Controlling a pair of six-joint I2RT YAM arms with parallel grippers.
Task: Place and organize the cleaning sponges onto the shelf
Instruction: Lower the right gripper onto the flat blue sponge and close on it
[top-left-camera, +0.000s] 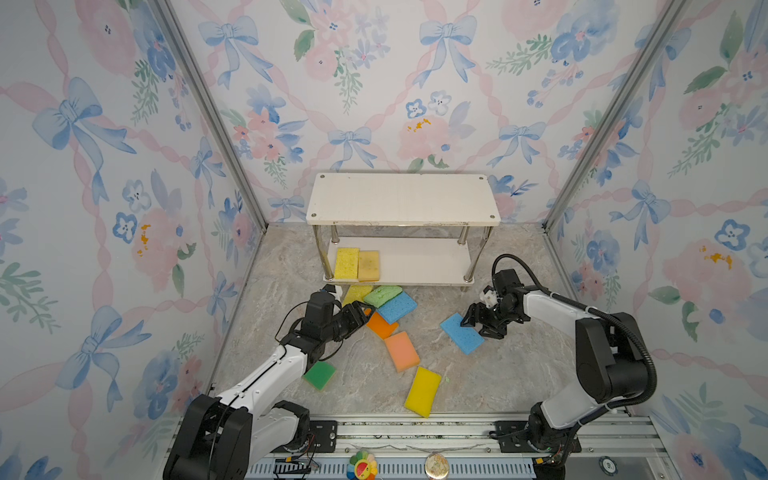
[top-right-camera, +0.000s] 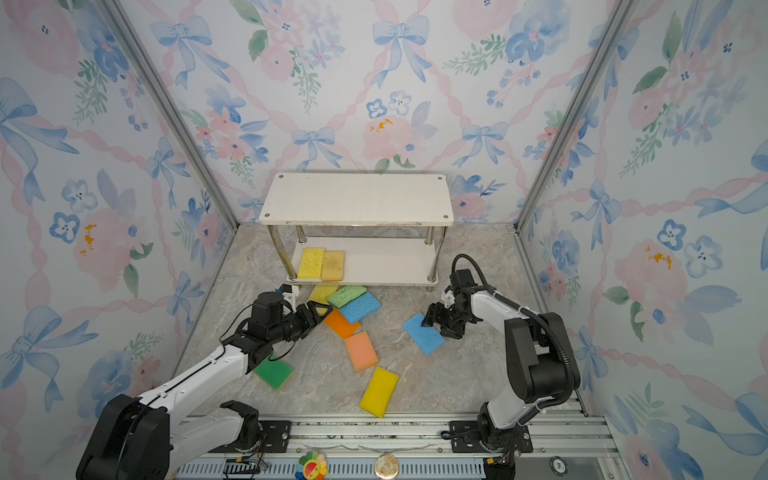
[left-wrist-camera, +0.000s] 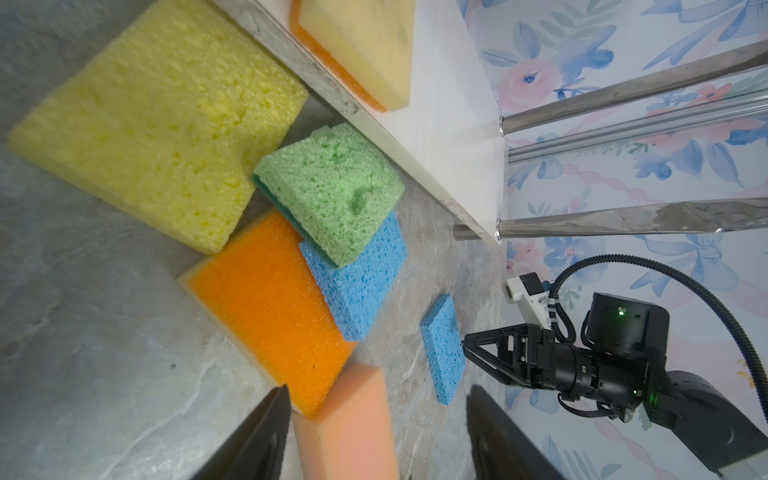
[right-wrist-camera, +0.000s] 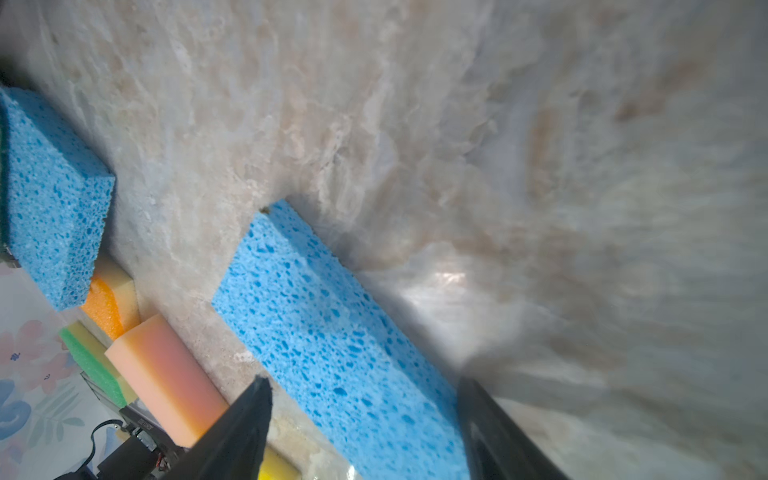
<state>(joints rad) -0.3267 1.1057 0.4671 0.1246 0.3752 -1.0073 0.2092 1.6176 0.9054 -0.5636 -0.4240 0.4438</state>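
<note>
The white two-tier shelf (top-left-camera: 402, 199) stands at the back. On its lower board lie a yellow sponge (top-left-camera: 347, 263) and a tan sponge (top-left-camera: 369, 266) side by side. Before it, a yellow sponge (left-wrist-camera: 166, 124), a light green sponge (left-wrist-camera: 332, 187), a blue sponge (left-wrist-camera: 357, 282) and an orange sponge (left-wrist-camera: 266, 299) overlap on the floor. A peach sponge (top-left-camera: 402, 351), another yellow sponge (top-left-camera: 423, 391) and a dark green sponge (top-left-camera: 319, 375) lie nearer the front. My left gripper (top-left-camera: 365, 313) is open beside the orange sponge. My right gripper (right-wrist-camera: 365, 407) is open, straddling a lone blue sponge (right-wrist-camera: 332, 340).
Floral walls with metal corner posts close in three sides. A metal rail (top-left-camera: 415, 432) carrying both arm bases runs along the front, with a colourful flower toy (top-left-camera: 362, 465) and a round trinket (top-left-camera: 436, 464) below it. Bare marble floor (top-left-camera: 511, 374) lies front right.
</note>
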